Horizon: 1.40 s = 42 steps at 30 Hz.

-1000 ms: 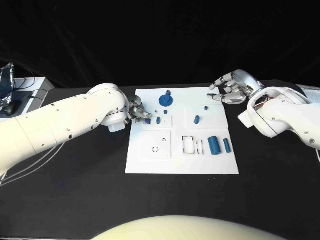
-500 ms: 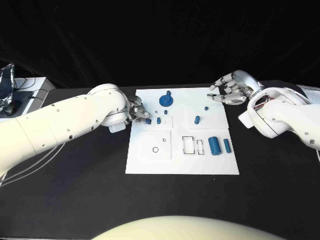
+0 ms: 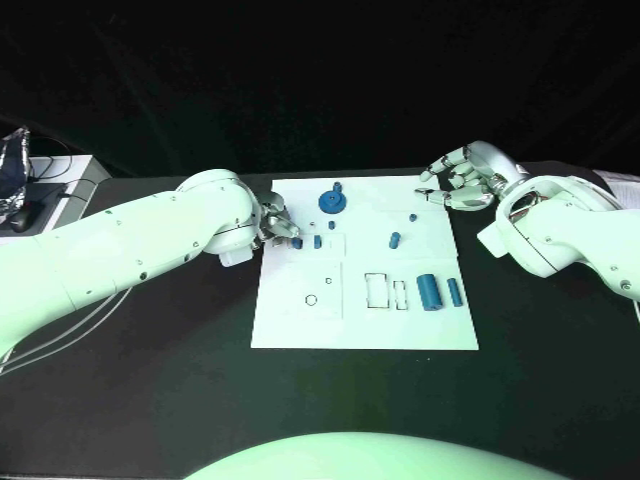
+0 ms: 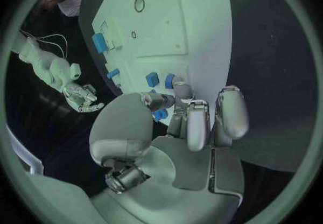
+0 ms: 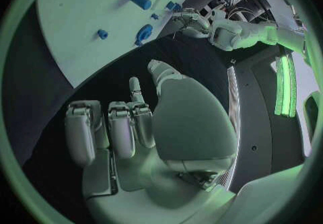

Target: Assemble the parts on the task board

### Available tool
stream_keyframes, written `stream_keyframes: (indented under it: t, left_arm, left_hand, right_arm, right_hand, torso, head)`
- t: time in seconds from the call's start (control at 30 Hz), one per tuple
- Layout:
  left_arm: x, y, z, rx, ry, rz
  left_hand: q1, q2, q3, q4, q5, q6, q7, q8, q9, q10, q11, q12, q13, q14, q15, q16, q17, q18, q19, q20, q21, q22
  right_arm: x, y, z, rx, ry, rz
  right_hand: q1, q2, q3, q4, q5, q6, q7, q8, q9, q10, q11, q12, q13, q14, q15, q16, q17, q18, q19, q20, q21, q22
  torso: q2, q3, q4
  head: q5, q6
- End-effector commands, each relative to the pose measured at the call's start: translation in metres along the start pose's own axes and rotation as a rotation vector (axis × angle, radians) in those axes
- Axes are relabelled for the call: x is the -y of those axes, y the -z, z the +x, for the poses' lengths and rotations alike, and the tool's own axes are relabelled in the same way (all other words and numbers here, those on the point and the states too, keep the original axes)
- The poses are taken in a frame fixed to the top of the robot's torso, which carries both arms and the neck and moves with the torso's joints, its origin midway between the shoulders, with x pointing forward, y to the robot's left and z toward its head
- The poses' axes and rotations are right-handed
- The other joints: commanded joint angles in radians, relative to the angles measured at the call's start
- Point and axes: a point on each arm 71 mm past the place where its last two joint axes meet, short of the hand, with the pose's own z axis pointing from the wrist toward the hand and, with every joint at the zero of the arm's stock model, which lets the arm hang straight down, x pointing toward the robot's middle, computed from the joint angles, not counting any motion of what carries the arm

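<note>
We see the white task board [image 3: 363, 320] lying flat in the middle of the black desk [image 3: 147, 400], with the blue parts spread over its far half and right side. Our left hand [image 3: 274, 226] sits at the board's left edge, its fingers [image 4: 191, 127] curled narrow and reaching toward two small blue pieces [image 3: 307, 241] just beside the fingertips; in the left wrist view those pieces [image 4: 159, 79] lie just past the fingertips, and we cannot tell whether a fingertip touches one or whether anything is pinched. A round blue disc [image 3: 330, 202] lies near the far edge of the board, with a tiny blue peg [image 3: 412, 215] to its right and a short slanted blue cylinder [image 3: 394, 239] nearer the middle. On the right side a larger blue cylinder [image 3: 428, 291] lies beside a slimmer blue bar [image 3: 456, 292], both next to two outlined rectangular recesses [image 3: 385, 290]. A small oval hole [image 3: 310, 299] marks the board's left half. Our right hand [image 3: 462, 180] hovers off the board's far right corner, above the desk and apart from the parts; its fingers [image 5: 121, 132] are curled in toward the palm and hold nothing.
</note>
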Motion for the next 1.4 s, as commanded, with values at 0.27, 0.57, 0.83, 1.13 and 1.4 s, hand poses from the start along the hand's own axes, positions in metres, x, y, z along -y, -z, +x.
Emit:
stream_keyframes:
  t: [0.27,0.57,0.83,1.13,1.4]
  left_arm:
    - [-0.002,-0.002,0.004,0.019,-0.026,-0.015]
    - [0.001,-0.002,0.003,0.045,-0.019,-0.008]
    - [0.002,-0.002,0.002,0.053,-0.018,-0.007]
    - [0.002,-0.002,0.001,0.057,-0.019,-0.007]
    - [0.002,0.002,-0.009,0.096,0.016,0.013]
  left_hand:
    - [0.016,0.000,0.016,-0.004,-0.007,-0.010,-0.001,0.010,0.004,-0.006,-0.002,0.006,0.001,0.081,0.003,0.000,0.195,0.003,0.000,0.001,-0.002,0.003]
    - [0.020,0.001,0.030,-0.007,-0.011,-0.011,-0.002,0.019,0.008,-0.003,-0.003,0.011,0.006,0.082,0.003,0.002,0.199,0.002,0.003,0.001,0.001,0.008]
    - [0.022,-0.001,0.034,-0.008,-0.012,-0.012,-0.002,0.022,0.010,-0.001,-0.003,0.013,0.009,0.083,0.002,0.003,0.201,0.002,0.004,0.000,0.002,0.010]
    - [0.023,-0.001,0.038,-0.009,-0.013,-0.012,-0.002,0.025,0.012,0.001,-0.003,0.014,0.011,0.083,0.002,0.004,0.203,0.002,0.005,0.000,0.004,0.012]
    - [0.015,-0.022,0.037,-0.005,-0.017,-0.017,-0.001,0.033,0.015,-0.004,-0.002,0.010,0.001,0.081,0.002,-0.001,0.194,0.004,0.000,0.000,-0.002,0.003]
  right_arm:
    - [0.000,0.000,0.002,-0.016,0.010,-0.013]
    - [0.000,0.000,0.002,-0.017,0.010,-0.013]
    - [0.000,0.000,0.002,-0.017,0.010,-0.013]
    - [0.000,0.000,0.002,-0.018,0.011,-0.013]
    - [0.001,0.000,0.001,-0.011,0.011,-0.012]
  right_hand:
    - [-0.003,-0.002,0.000,0.004,-0.005,-0.007,0.003,0.007,0.001,0.072,-0.004,-0.006,0.231,0.101,-0.008,-0.002,0.242,0.004,0.073,-0.007,-0.002,0.216]
    - [-0.003,-0.002,0.000,0.004,-0.005,-0.007,0.003,0.007,0.001,0.072,-0.004,-0.006,0.231,0.101,-0.008,-0.002,0.242,0.004,0.073,-0.007,-0.002,0.216]
    - [-0.003,-0.002,0.000,0.004,-0.005,-0.007,0.003,0.007,0.001,0.072,-0.004,-0.006,0.231,0.101,-0.008,-0.002,0.242,0.004,0.073,-0.007,-0.002,0.216]
    - [-0.003,-0.002,0.000,0.004,-0.005,-0.007,0.003,0.007,0.001,0.072,-0.004,-0.006,0.231,0.101,-0.008,-0.002,0.242,0.004,0.073,-0.007,-0.002,0.216]
    - [-0.003,-0.002,0.000,0.004,-0.005,-0.007,0.003,0.007,0.001,0.072,-0.004,-0.006,0.231,0.101,-0.008,-0.002,0.242,0.004,0.073,-0.007,-0.002,0.216]
  torso:
    - [0.000,-0.0004,0.0010]
    - [0.001,-0.0004,0.0007]
    - [0.000,0.0000,0.0016]
    - [0.000,0.0006,0.0002]
    - [-0.001,0.0008,0.0011]
  head:
    - [-0.001,-0.002]
    - [-0.002,-0.004]
    - [-0.002,-0.004]
    - [-0.002,-0.003]
    - [-0.004,0.004]
